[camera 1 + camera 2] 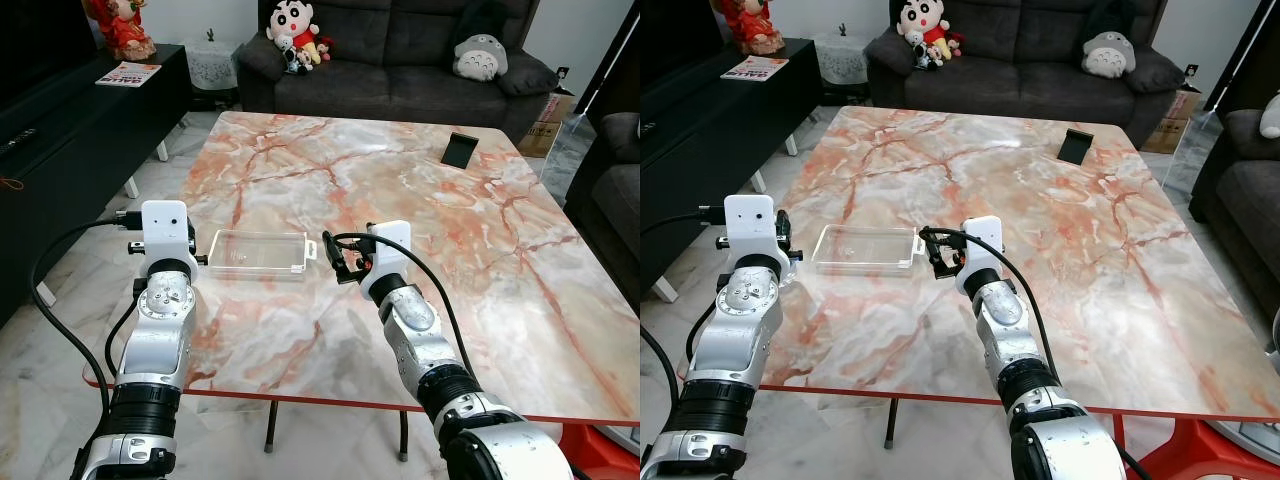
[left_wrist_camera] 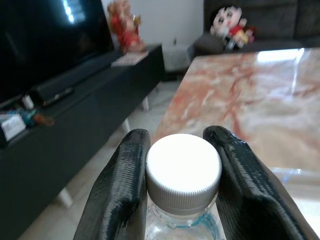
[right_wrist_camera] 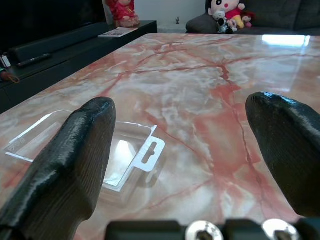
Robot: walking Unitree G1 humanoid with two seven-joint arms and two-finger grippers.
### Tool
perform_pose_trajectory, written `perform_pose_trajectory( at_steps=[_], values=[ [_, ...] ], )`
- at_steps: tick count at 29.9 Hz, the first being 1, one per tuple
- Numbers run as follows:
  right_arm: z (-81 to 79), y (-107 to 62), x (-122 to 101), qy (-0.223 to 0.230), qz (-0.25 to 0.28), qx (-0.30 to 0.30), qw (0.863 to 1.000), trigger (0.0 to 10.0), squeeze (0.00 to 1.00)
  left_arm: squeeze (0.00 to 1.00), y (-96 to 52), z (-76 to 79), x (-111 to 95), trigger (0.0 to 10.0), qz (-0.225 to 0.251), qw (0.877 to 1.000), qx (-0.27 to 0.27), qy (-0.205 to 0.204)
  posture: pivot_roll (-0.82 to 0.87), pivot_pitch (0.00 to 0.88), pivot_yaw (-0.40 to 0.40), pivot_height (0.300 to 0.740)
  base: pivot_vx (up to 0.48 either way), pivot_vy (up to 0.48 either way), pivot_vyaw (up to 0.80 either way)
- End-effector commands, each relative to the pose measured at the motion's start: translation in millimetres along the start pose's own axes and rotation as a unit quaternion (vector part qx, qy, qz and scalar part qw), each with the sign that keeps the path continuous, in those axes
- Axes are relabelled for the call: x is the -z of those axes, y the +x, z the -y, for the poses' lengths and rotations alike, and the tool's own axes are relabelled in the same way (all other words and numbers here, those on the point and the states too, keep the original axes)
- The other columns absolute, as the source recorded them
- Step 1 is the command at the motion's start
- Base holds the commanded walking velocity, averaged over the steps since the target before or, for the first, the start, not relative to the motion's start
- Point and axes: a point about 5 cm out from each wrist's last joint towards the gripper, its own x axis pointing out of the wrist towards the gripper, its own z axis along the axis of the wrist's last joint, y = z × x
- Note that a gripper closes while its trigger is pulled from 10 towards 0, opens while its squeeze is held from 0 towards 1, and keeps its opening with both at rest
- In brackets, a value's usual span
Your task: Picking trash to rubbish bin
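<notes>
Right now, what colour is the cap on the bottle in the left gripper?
White, clearest in the left wrist view: bottle cap.

light: bright, even daylight | glare: marble table [image 1: 400,160] far end | shadows: soft | blur: left wrist-view background

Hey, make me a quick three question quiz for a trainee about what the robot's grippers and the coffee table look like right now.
1. True or false: the right gripper is open above the marble table.
2. What does the left gripper hold? A) clear bottle with a white cap B) magazine C) plush toy
3. Fill in: the clear plastic tray lies on the table between the two ____.

Key: 1 true; 2 A, the bottle; 3 grippers.
</notes>
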Motion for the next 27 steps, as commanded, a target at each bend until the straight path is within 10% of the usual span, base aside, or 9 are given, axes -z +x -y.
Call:
perform_pose_trajectory(
  at_steps=[1,15,27],
  values=[
    [1.2,2.6,-7,0.002,0.013,0.003,1.0,10.0,0.0,0.0,2.1,7.4,-9,10.0,0.032,0.999,0.016,-0.007,0.04,0.0,-0.079,0.74,0.0,0.0,0.0],
    [10.4,5.4,-25,0.0,0.055,0.02,0.998,10.0,0.0,0.0,-5.9,30.0,-15,10.0,0.106,0.99,0.072,-0.054,0.04,0.0,-0.075,0.74,0.0,0.0,0.0],
    [16.5,3.4,-25,-0.008,0.06,0.034,0.998,10.0,0.0,0.0,-2.4,26.8,-17,10.0,0.112,0.991,0.065,-0.039,0.04,0.0,-0.068,0.74,0.0,0.0,0.75]
  ],
)
